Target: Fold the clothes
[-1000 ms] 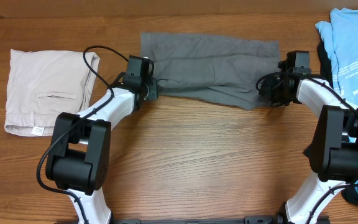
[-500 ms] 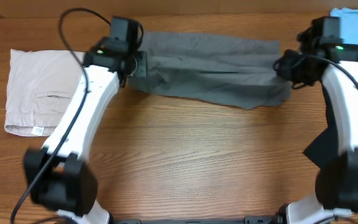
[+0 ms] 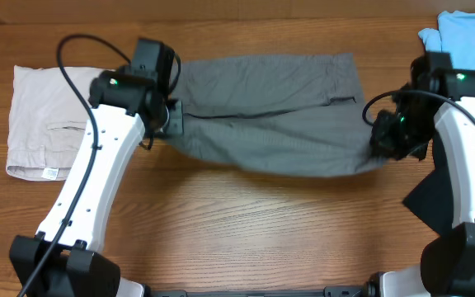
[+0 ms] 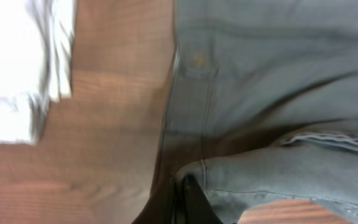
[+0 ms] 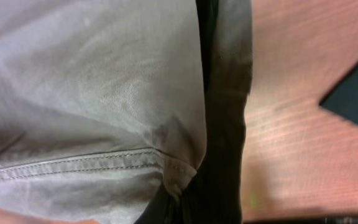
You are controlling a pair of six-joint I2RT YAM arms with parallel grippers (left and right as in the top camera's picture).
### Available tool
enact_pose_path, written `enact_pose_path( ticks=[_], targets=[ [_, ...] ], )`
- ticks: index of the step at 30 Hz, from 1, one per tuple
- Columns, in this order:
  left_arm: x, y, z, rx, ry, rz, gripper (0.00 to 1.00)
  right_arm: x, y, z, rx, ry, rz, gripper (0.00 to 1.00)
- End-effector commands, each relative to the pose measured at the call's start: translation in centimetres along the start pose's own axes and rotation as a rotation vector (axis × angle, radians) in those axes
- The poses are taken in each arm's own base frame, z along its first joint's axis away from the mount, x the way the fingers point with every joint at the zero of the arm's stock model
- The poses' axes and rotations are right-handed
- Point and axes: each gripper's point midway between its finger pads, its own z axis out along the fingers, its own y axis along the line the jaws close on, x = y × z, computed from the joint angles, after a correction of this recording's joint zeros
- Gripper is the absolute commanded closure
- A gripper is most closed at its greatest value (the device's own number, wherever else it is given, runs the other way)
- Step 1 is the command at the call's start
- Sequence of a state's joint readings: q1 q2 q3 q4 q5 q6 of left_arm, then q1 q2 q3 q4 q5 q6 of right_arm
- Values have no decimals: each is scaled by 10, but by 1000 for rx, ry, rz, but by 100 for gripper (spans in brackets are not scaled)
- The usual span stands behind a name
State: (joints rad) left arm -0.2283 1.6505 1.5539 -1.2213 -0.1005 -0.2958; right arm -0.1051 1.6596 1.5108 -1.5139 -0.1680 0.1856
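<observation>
Overhead, the dark grey shorts [image 3: 270, 115] span the upper centre, with the left gripper [image 3: 170, 122] clamped on their left edge and the right gripper [image 3: 383, 136] on their right edge; both wrist views show cloth pinched at bottom centre.

Woven shorts [image 3: 279, 115] were plain dark grey. Second shorts [image 3: 48, 107] were pale beige with a white tag [image 3: 49, 172]. Shirt [image 3: 467, 37] was light blue. Table [image 3: 262, 231] was brown wood grain. Arms [image 3: 97, 181] were white and black.
</observation>
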Motion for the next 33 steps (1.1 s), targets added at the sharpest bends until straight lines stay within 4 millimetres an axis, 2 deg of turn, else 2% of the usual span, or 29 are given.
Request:
enact_pose_path(
  ticks=[1,7,8,9,10,12,13,14,16,18,20,23,24,27,30,33],
  targets=[
    [33,8,37,-42,121,-58,96,24,-16,31,40,112,34,96],
    [69,15,72,-72,209,-52,96,55,-35,87,76,217,129,96],
    [74,16,75,-77,222,-51,96,57,-36,91,79,222,141,92],
    [78,17,77,-80,232,-52,96,59,-38,94,86,227,153,83],
    [81,18,78,-83,241,-51,96,60,-39,95,86,231,156,69],
    [84,19,78,-87,253,-50,96,59,-38,94,86,228,155,47],
    [84,19,77,-88,253,-49,92,58,-38,91,85,226,155,37],
    [83,19,74,-88,257,-50,84,57,-36,87,84,223,155,34],
    [82,19,66,-88,266,-49,79,55,-34,75,89,223,154,31],
    [76,19,52,-88,266,-49,67,47,-30,58,89,200,146,30],
    [70,18,40,-85,258,-49,60,38,-27,45,88,160,138,30],
    [59,16,24,-76,235,-52,37,32,-25,38,78,126,132,33],
    [58,15,23,-71,231,-53,34,32,-25,38,80,127,132,36],
    [56,9,26,-38,226,-58,39,35,-28,45,88,138,133,53],
    [59,0,35,11,232,-63,43,43,-33,59,99,166,138,63],
    [69,-6,49,48,257,-60,44,46,-38,78,100,169,141,63]
  ],
)
